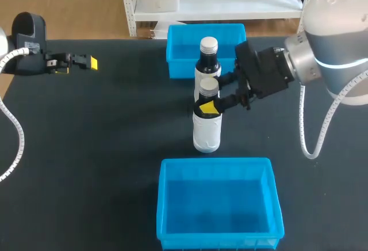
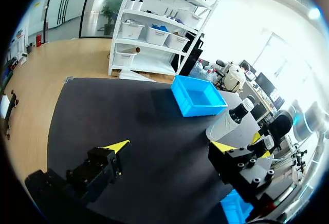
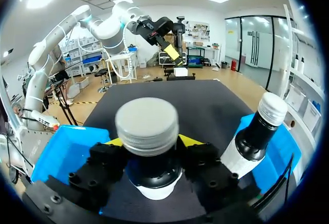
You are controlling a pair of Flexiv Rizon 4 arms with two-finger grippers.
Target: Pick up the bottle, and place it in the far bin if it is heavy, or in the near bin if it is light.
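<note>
Two white bottles with dark necks and grey caps stand mid-table. The nearer bottle [image 1: 207,127] has my right gripper [image 1: 210,97] closing on its neck just below the cap. In the right wrist view its cap [image 3: 147,124] sits between the yellow tips of the right gripper [image 3: 152,142], both fingers around the neck. The second bottle [image 1: 207,61] [image 3: 257,131] stands upright just behind, in front of the far blue bin [image 1: 178,52]. The near blue bin [image 1: 172,205] is by the front edge. My left gripper [image 1: 86,62] [image 2: 169,147] is open over the table's far left, with nothing in it.
The dark table top [image 1: 103,147] lies bare to the left of the bottles. The two bottles stand very close together. In the right wrist view the near bin [image 3: 61,152] and the far bin [image 3: 290,147] flank the gripper.
</note>
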